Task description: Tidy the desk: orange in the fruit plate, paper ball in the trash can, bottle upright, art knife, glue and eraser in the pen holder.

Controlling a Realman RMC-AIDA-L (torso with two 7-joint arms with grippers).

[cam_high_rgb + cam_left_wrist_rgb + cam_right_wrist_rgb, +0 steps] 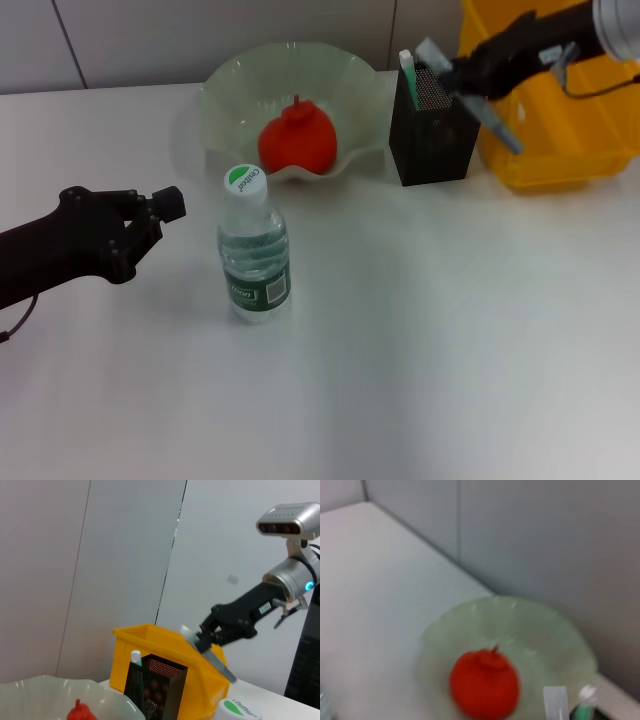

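Left gripper [170, 205] hangs idle over the near-left tabletop [450, 330], jaws seemingly narrow and empty. Just right stands the bottle [253, 250], upright, light, slippery. Farther back the orange [297, 138] lies in the fruit plate [230, 90]. At far right, the right gripper [470, 80] pinches a grey art knife [497, 128] over the pen holder [432, 140], before the trash can [560, 140]; stiff, slim, best held mid-handle

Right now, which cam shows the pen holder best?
Head view: the whole pen holder shows, between the fruit plate and the trash can. The left wrist view shows its upper part, cut off below. The right wrist view shows almost nothing of it.
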